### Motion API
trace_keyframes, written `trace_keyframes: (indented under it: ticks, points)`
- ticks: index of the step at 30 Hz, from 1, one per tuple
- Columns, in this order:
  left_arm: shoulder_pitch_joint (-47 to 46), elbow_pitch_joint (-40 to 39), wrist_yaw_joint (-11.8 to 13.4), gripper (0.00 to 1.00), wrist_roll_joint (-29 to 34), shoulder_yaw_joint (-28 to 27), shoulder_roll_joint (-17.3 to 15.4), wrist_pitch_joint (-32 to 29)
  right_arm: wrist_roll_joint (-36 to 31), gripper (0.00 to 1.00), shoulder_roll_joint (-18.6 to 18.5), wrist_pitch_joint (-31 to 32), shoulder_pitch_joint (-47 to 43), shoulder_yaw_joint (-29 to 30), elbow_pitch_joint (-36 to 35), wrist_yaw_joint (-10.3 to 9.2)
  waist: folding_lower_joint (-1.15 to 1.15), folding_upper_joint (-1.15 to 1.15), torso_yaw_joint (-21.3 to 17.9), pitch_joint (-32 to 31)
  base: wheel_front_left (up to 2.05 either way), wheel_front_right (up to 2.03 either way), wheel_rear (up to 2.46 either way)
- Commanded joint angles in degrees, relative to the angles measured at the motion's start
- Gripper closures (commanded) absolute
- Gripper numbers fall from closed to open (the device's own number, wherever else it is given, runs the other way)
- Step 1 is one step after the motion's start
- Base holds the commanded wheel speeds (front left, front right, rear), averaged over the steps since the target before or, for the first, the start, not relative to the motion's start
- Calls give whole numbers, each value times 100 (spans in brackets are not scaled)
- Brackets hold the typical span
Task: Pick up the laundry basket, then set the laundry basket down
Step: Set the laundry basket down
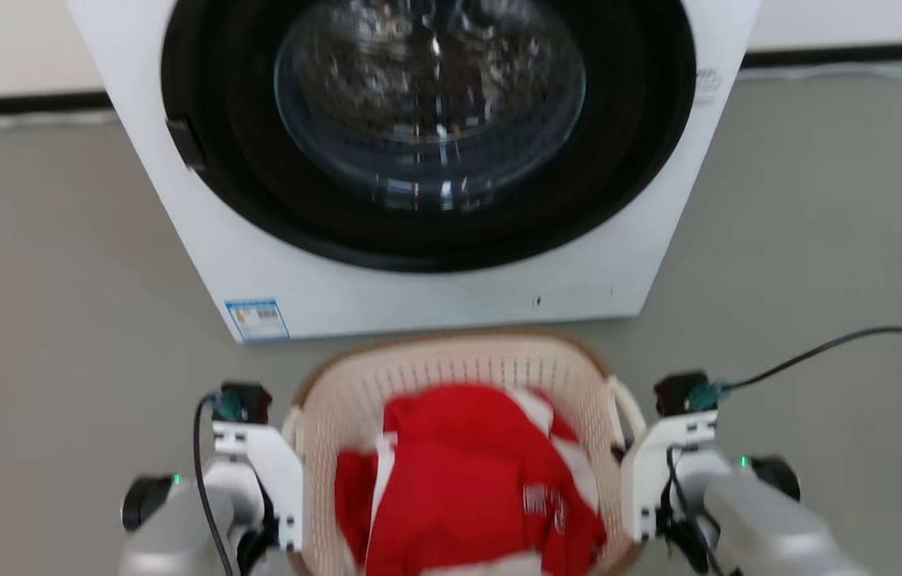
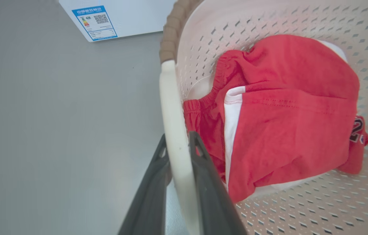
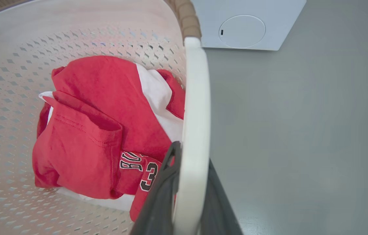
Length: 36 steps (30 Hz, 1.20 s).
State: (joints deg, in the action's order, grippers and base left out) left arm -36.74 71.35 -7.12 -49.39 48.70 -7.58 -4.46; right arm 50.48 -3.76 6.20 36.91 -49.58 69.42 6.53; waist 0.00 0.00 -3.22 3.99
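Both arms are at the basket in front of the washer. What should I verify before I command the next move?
1. Left gripper grip: jaws shut on the left handle, one on each side: ok.
2. Right gripper grip: jaws shut on the right handle: ok.
3. Load: red clothing lies inside the laundry basket, nothing over the rim: ok.
4. Gap to the washing machine just beyond the far rim: cannot tell.
5. Basket base on the floor or lifted: cannot tell.
6. Cable by the right arm arcs away from the basket: ok.
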Motion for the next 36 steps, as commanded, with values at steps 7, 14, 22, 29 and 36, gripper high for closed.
trace_keyframes:
  ticks: [7,14,22,29,36]
  points:
    - [-836,-31,5,100,130,-84,-160,550,-104,100,89,-860,599,-122,-99,96,0,0,74,1163,0,0,0]
    - [-1404,0,51,100,278,-37,-233,1029,-175,100,89,-1432,1107,-150,33,96,0,0,114,2170,0,0,0]
    - [-2109,29,97,100,407,-9,-275,1481,-308,100,53,-1875,1752,-117,258,96,0,0,136,3332,0,0,0]
    - [-2557,58,146,100,475,-21,-308,1768,-446,100,-1,-2074,2175,-9,359,96,0,0,131,4003,0,0,0]
    - [-2854,-24,214,100,595,-45,-351,1925,-652,100,-79,-2116,2487,212,391,96,0,0,129,4408,0,0,0]
